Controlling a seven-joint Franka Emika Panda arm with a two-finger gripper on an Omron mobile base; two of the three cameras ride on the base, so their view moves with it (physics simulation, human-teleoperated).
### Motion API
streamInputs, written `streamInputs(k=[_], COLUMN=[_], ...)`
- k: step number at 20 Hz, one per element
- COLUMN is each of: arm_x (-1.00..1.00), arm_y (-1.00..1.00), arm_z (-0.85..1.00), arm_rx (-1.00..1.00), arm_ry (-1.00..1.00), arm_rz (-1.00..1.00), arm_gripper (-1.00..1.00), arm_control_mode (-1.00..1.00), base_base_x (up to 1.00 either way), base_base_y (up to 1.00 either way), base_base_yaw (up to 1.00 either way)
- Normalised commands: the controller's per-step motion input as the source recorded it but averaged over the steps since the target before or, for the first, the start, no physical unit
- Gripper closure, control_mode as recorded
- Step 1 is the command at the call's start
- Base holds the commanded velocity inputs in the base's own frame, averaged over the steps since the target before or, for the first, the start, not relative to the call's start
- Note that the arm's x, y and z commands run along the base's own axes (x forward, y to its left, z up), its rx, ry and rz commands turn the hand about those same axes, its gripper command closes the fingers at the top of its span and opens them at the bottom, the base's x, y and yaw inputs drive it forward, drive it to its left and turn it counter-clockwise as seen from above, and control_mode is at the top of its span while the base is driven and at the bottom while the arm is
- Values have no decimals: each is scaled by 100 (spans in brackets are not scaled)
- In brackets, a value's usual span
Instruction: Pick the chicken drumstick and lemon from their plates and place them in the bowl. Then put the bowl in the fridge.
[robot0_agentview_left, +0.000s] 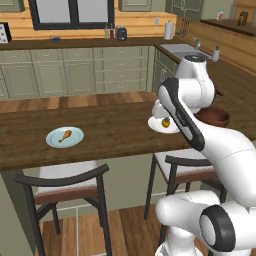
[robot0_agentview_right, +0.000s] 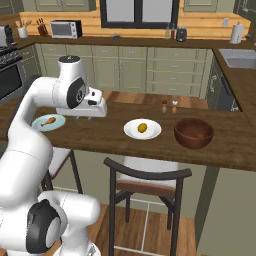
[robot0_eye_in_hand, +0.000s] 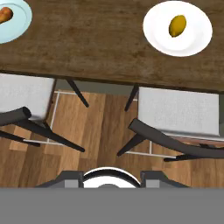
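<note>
Wooden kitchen, green-grey cabinets (robot0_agentview_left: 75, 70) along the back wall, dark window above. Long brown tabletop (robot0_agentview_left: 110, 132) across mid-frame in both base views, two dark-framed chairs (robot0_agentview_right: 147, 182) tucked under its near edge.

Left base view: blue plate (robot0_agentview_left: 65, 137) at left centre of the tabletop, drumstick (robot0_agentview_left: 65, 135) lying on it. White plate (robot0_agentview_left: 161, 125) at right centre, partly behind the arm, lemon (robot0_agentview_left: 165, 121) on it. Bowl (robot0_agentview_left: 214, 117) further right, partly hidden by the arm, standing on the tabletop apart from the white plate. Sink (robot0_agentview_left: 182, 49) in the upper right.

Right base view: white plate (robot0_agentview_right: 134, 131) at centre with lemon (robot0_agentview_right: 142, 128) in its middle; bowl (robot0_agentview_right: 194, 132) just right of it, not touching, upright and with nothing inside. Blue plate (robot0_agentview_right: 59, 121) with drumstick (robot0_agentview_right: 48, 120) at left, partly behind the arm. Two small shakers (robot0_agentview_right: 169, 106) on the far side of the tabletop, beyond plate and bowl. Microwave (robot0_agentview_right: 66, 29) at upper left. Hand raised above the tabletop between the two plates.

Hand view: looking down over the tabletop's near edge; lemon (robot0_eye_in_hand: 177, 25) on white plate (robot0_eye_in_hand: 197, 41) at upper right, drumstick (robot0_eye_in_hand: 4, 15) on blue plate (robot0_eye_in_hand: 19, 26) cut by the upper left corner, chair seats and wood floor (robot0_eye_in_hand: 103, 127) below. Gripper (robot0_eye_in_hand: 111, 176) at bottom centre, tips barely clearing the lower edge, spread apart and holding nothing.
</note>
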Motion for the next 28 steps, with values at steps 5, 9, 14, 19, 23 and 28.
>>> streamInputs(k=[5,9,14,19,23,28], arm_x=[-35,54,100,100,99,92], arm_y=[5,-61,-76,-60,-39,-2], arm_z=[-16,-55,-29,-8,-7,-47], arm_rx=[-1,0,1,4,2,0], arm_ry=[12,26,29,23,12,0], arm_rz=[0,4,0,1,1,0], arm_gripper=[-100,-100,-100,-100,-100,-100], arm_control_mode=[-100,-100,-100,-100,-100,-100], base_base_x=[0,0,0,0,0,0], base_base_y=[0,0,0,0,0,0], base_base_yaw=[0,0,0,0,0,0])
